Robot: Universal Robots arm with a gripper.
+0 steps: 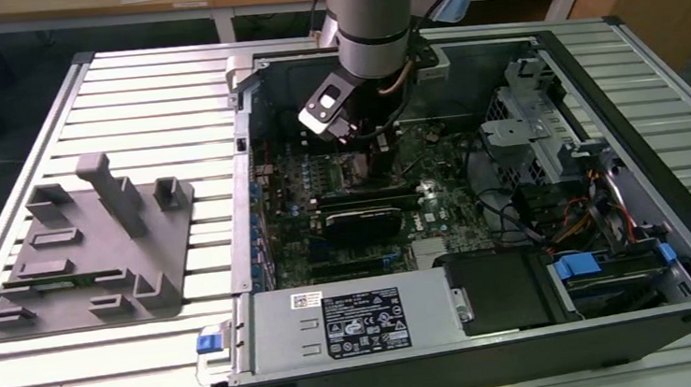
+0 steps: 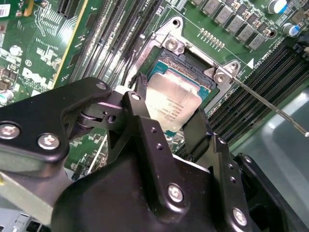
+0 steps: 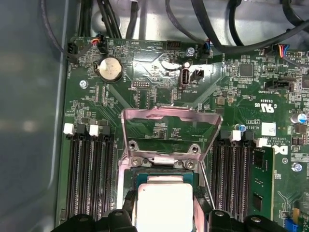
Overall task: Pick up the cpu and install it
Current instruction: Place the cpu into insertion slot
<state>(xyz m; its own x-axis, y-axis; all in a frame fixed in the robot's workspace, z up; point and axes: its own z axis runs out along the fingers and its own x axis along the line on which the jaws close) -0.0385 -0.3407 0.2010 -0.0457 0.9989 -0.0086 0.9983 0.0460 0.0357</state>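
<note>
While the gripper (image 2: pixel 167 109) was clenched on the cpu (image 2: pixel 172 99) just above the open socket (image 3: pixel 164 170), the installing step looked under way, and seating seemed to call for a level, square descent

Cpu (image 2: pixel 173 102) is sitting between gripper (image 2: pixel 167 110) fingers, over socket (image 2: pixel 186 60) inside case (image 1: pixel 462 376); fixture tray (image 1: pixel 89 263) is lying on table (image 1: pixel 123 91), on the exterior view's left of the case.
</note>
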